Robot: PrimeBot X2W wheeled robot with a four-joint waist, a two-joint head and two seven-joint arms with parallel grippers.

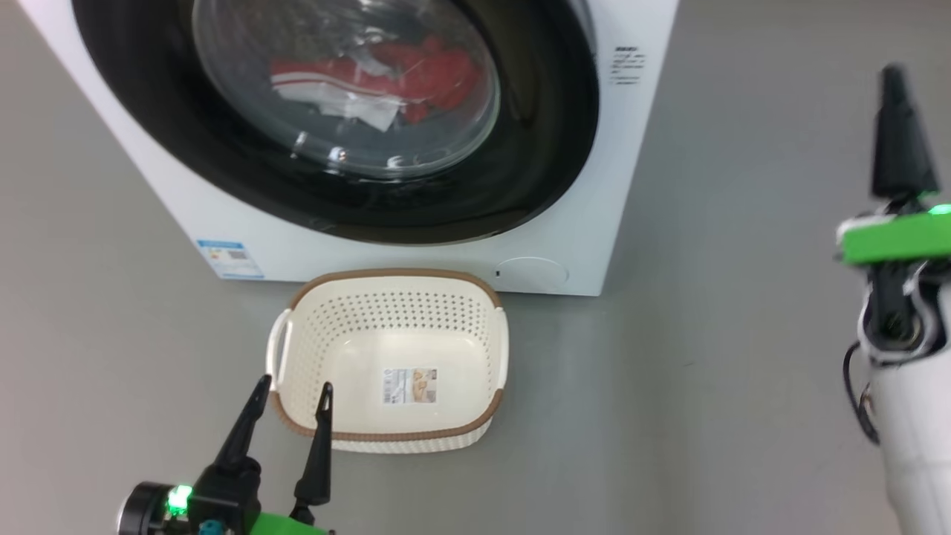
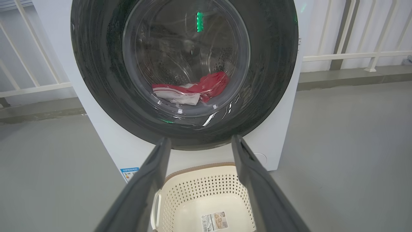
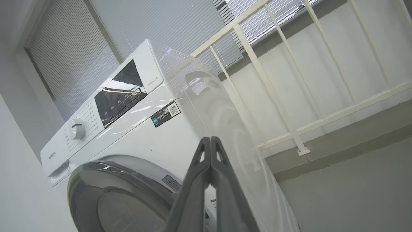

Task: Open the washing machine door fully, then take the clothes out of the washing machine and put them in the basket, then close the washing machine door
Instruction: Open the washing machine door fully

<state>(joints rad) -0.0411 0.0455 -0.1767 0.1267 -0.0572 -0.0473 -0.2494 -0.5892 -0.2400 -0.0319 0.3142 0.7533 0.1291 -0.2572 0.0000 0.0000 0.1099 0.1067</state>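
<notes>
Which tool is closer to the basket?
Left. The left tool hovers by the basket, at its near-left rim; the right tool stands far off to its right.

The grey floor [image 1: 706,357] carries the washing machine [image 1: 579,223], with the basket [image 1: 394,435] just before it.

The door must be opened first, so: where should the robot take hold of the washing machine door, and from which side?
Probably the washing machine door by its black rim's outer edge, from the right, near the shut right gripper. The glass bulges and the rim face is smooth; no handle is clearly visible.
</notes>
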